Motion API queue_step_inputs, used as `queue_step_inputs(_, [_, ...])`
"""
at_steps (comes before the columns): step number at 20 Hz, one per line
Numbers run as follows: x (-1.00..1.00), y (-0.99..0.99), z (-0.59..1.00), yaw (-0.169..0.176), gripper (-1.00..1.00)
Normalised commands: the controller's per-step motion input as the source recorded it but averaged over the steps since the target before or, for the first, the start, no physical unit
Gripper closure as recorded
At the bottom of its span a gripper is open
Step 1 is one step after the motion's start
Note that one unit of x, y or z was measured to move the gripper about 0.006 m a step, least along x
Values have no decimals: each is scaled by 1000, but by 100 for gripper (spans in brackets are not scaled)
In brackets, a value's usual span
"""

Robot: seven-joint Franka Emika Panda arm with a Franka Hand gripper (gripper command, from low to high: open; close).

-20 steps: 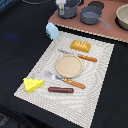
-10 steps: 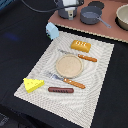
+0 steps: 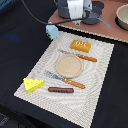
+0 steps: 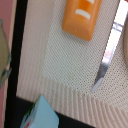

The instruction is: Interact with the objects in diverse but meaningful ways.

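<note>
1. Placemat [image 3: 100,75]: I see it lying flat on the dark surface [image 3: 20,45], carrying most of the toys.
2. Arm with end effector [image 3: 75,11]: hanging above the mat's far edge; I cannot tell how far its jaws are parted, but they hold nothing.
3. Plate [image 3: 68,65]: at the mat's centre, empty.
4. Bread block [image 3: 81,46], cheese wedge [image 3: 32,84], sausage [image 3: 60,90]: each apart on the mat, seemingly untouched; I judge the task barely begun.
5. Blue milk carton [image 3: 52,31]: just off the mat's far corner.

On the mat — one cheese wedge [image 3: 32,84], one sausage [image 3: 60,90], one bread block [image 3: 81,46]; just off it, one milk carton.
</note>
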Motion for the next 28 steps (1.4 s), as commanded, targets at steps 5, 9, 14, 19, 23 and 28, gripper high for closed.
queue_step_inputs(5, [417, -46, -179, -61, -100])
queue_step_inputs(9, [127, 254, -165, 0, -100])
queue_step_inputs(14, [98, 256, -140, 0, -100])
queue_step_inputs(19, [353, 22, -288, -12, -100])
queue_step_inputs(23, [412, 4, -279, -25, -100])
queue_step_inputs(28, [316, 250, -177, -2, -100])
